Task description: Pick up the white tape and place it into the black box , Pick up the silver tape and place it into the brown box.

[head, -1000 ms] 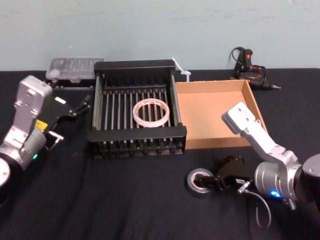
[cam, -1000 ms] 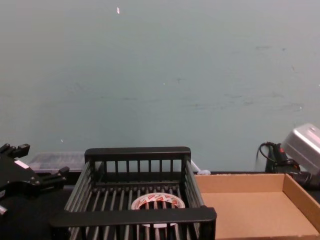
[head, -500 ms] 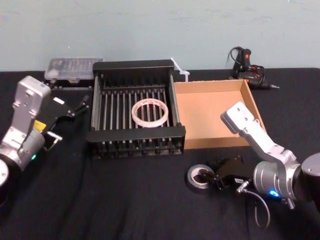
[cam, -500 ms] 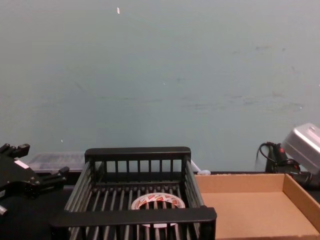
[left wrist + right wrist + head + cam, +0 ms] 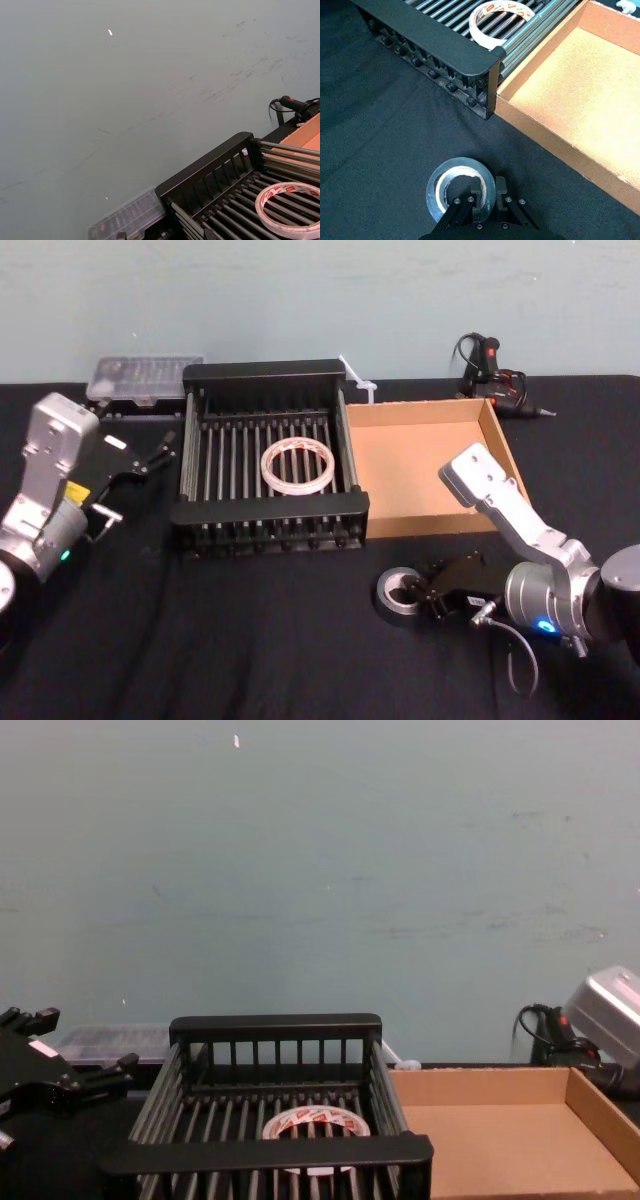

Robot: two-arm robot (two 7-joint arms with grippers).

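Observation:
The silver tape [image 5: 392,595] [image 5: 440,180] lies flat on the black cloth in front of the brown box [image 5: 420,475] [image 5: 570,95]. My right gripper [image 5: 428,592] [image 5: 486,189] is low at the roll's right side, shut on its wall, with one finger in the centre hole and one outside. The white tape [image 5: 297,465] [image 5: 300,1123] [image 5: 287,189] rests flat on the slats inside the black box [image 5: 265,510] [image 5: 270,1152]. My left gripper [image 5: 155,452] [image 5: 75,1055] hovers left of the black box, open and holding nothing.
A clear plastic case [image 5: 140,375] sits behind the black box at the back left. A glue gun with its cable [image 5: 495,365] lies behind the brown box. A small white object [image 5: 362,385] sits at the boxes' far corner. Bare black cloth stretches along the table's front.
My right gripper's fingers have come together onto the silver tape's wall. The tape stays on the cloth. The left arm holds its place.

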